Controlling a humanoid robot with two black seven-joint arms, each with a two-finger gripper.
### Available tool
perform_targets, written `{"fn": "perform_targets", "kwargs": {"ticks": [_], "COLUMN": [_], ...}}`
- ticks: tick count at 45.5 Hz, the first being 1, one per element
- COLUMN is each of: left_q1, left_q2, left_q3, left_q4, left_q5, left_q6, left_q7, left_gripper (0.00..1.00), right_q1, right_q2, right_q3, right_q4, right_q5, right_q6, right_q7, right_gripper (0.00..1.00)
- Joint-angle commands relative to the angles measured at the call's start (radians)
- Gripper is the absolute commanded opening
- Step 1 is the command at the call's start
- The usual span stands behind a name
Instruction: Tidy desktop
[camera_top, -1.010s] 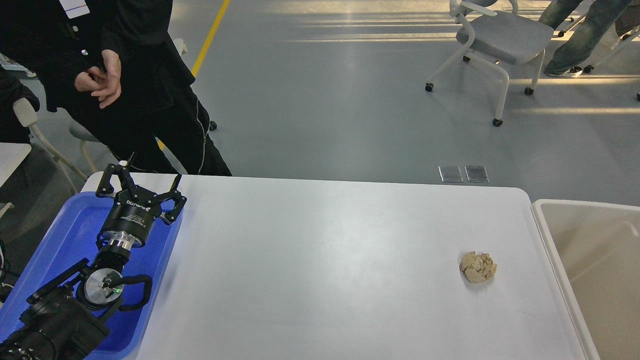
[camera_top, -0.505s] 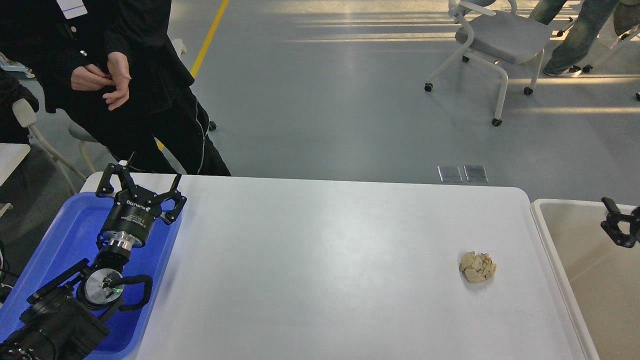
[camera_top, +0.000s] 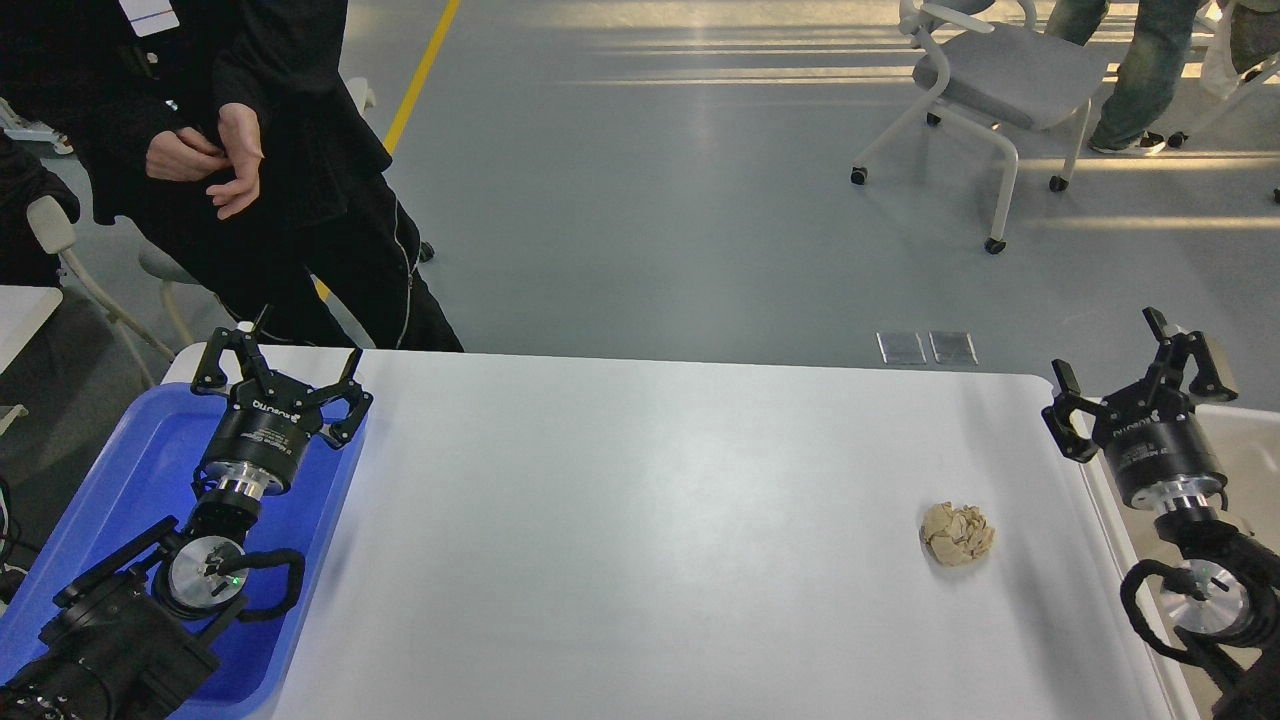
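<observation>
Your one loose item is the crumpled paper ball (camera_top: 957, 534), lying on the tabletop (camera_top: 640, 520) near its right edge. It looks light and soft, likely to squash or skid, so close on its middle from above. Your right gripper (camera_top: 1140, 375) hangs over the far right corner, jaws spread wide and empty, with the cream bin (camera_top: 1240, 430) beside that edge. Your left gripper (camera_top: 280, 372), also wide and empty, sits over the blue tray (camera_top: 140, 450) at the left edge. Open room lies between.

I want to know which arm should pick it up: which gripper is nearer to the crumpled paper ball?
Right. The right gripper hovers open just right of and beyond the paper ball; the left gripper, also open, is far across the desktop over the blue tray.
</observation>
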Motion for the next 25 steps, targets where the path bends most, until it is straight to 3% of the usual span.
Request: {"fn": "perform_targets", "kwargs": {"ticks": [1, 25], "left_q1": [0.000, 0.000], "left_q2": [0.000, 0.000], "left_q3": [0.000, 0.000], "left_q4": [0.000, 0.000], "left_q5": [0.000, 0.000], "left_q6": [0.000, 0.000], "left_q7": [0.000, 0.000], "left_gripper": [1.00, 1.00], "right_q1": [-0.004, 0.010], "right_q2": [0.049, 0.098], "right_q3": [0.015, -0.025], "right_q4": [0.011, -0.017], "right_q5": [-0.029, -0.026], "right_q6": [-0.048, -0.049], "right_q7": [0.034, 0.036], "right_gripper": [1.00, 1.00]}}
